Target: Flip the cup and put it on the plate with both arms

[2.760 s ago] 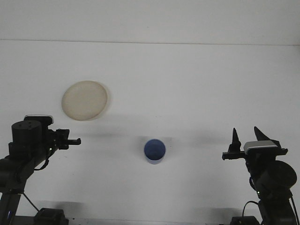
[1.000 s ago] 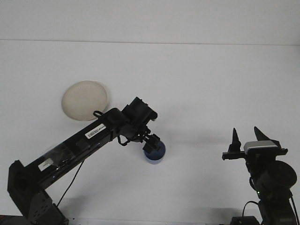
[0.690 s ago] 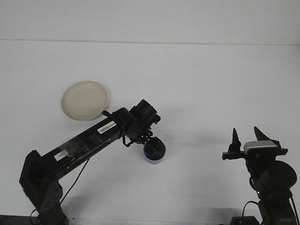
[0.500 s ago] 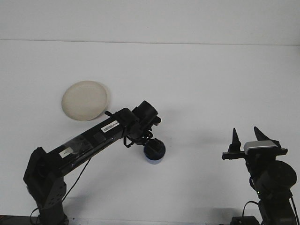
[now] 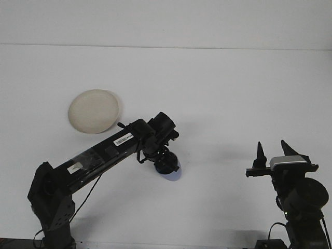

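One round cream plate (image 5: 94,111) and one blue cup (image 5: 174,171) are seen. The cup is covered by the left gripper (image 5: 167,164); its grip cannot be told. The right gripper (image 5: 273,151) is spread, empty.

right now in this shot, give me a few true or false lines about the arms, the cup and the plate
1. The left arm's gripper is down at the blue cup. True.
2. The cup sits on the plate. False: the plate is bare and lies apart, up and to the left of the cup.
3. The right gripper is open and holds nothing. True.
4. The right arm is reaching over the plate. False: it is at the right edge of the view, far from the plate.
5. The plate is round and cream coloured. True.
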### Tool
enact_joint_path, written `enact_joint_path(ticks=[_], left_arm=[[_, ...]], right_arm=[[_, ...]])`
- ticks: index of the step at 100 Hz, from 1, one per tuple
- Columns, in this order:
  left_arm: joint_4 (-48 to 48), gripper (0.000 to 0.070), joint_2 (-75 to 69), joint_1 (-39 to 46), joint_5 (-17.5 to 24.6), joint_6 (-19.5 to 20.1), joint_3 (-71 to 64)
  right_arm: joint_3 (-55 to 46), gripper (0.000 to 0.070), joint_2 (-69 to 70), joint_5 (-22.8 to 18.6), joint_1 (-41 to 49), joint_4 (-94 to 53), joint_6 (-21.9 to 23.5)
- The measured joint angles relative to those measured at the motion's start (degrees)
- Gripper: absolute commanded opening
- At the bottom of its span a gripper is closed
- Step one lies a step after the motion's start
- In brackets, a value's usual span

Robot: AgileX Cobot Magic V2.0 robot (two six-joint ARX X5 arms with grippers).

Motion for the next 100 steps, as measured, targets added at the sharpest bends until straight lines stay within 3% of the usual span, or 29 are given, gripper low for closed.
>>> enact_joint_path(ticks=[23,50,100], left_arm=[[-7.4,0.0007,0.1,3.8,-5.5,2.3,12.5],[-10.8,0.0008,0.1,16.6,-14.2,3.8,26.2],[-9.7,0.0009,3.5,38.7,-15.0,3.6,26.7]], right_arm=[[0.0,0.0446,0.0,0.0,0.0,0.0,0.0],[0.0,0.0446,0.0,0.0,0.0,0.0,0.0],[0.0,0.0446,0.0,0.0,0.0,0.0,0.0]])
